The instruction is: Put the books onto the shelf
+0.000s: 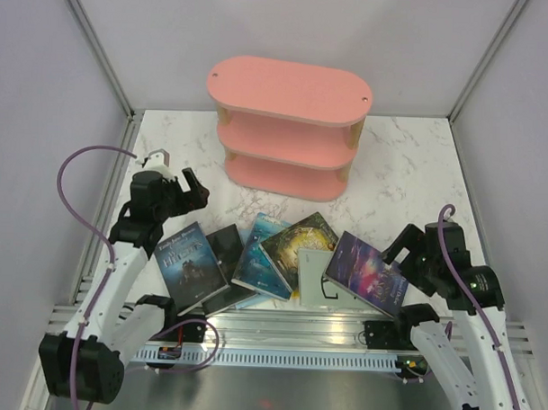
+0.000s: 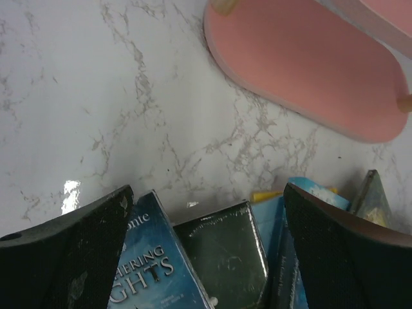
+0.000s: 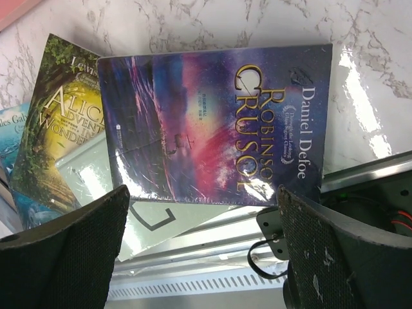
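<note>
Left gripper (image 2: 207,192) and right gripper (image 3: 203,192) gaped empty over the books (image 1: 259,258).
The shelf (image 1: 287,90) stood at twelve o'clock; overlapping covers could slip, dragging neighbours.

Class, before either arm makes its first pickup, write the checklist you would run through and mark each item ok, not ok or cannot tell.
1. Left claw open and empty: ok, jaws wide with nothing between them.
2. Right claw open and empty: ok, it hovers over the Robinson Crusoe book.
3. Books lying apart for a clean pickup: not ok, they are fanned out and overlap.
4. Robinson Crusoe book flat on the table: not ok, it rests partly on the pale book.
5. Shelf upright with room: ok, no books show on its boards.
6. Table between books and shelf free: ok.
</note>
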`<action>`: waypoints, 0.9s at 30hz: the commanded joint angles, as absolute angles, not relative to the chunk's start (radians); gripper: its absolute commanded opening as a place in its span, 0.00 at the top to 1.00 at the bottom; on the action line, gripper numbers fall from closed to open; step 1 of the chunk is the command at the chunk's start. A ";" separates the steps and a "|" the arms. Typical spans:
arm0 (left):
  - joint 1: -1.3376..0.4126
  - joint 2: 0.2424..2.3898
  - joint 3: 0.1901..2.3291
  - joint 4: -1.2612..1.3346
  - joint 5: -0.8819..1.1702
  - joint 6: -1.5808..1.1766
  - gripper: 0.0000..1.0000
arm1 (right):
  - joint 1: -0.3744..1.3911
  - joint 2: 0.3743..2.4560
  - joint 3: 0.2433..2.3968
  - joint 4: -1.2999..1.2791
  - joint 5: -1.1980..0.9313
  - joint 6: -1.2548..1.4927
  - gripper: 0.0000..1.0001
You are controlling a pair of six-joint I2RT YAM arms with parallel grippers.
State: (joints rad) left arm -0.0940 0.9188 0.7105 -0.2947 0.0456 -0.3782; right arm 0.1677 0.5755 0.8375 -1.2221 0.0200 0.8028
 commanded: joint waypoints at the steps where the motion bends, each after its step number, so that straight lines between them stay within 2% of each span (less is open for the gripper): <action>1: -0.095 0.877 0.855 -0.516 0.155 -0.433 0.00 | 0.169 0.577 0.821 -1.138 -0.026 0.799 0.02; 3: -0.095 0.897 0.905 -0.704 0.044 -0.486 0.00 | 0.169 0.575 0.818 -1.123 -0.038 0.802 0.02; 5: -0.094 0.910 0.925 -0.767 0.028 -0.518 0.00 | 0.169 0.569 0.816 -1.118 -0.041 0.798 0.02; 9: -0.092 0.862 0.894 -0.711 0.305 -0.424 0.00 | 0.169 0.540 0.816 -1.115 -0.038 0.784 0.02; 10: -0.094 0.826 0.876 -0.706 0.304 -0.443 0.00 | 0.169 0.532 0.812 -1.117 -0.034 0.784 0.02; 13: -0.094 0.796 0.813 -0.646 0.493 -0.411 0.00 | 0.169 0.500 0.798 -1.120 -0.034 0.801 0.02; 18: -0.097 0.934 0.763 -0.626 0.710 -0.465 0.00 | 0.169 0.477 0.781 -1.120 -0.040 0.825 0.02; 22: -0.141 1.032 0.759 -0.624 0.729 -0.460 0.00 | 0.169 0.483 0.779 -1.126 -0.038 0.834 0.02; 27: -0.288 1.160 0.755 -0.608 0.667 -0.477 0.01 | 0.169 0.479 0.778 -1.131 -0.022 0.856 0.02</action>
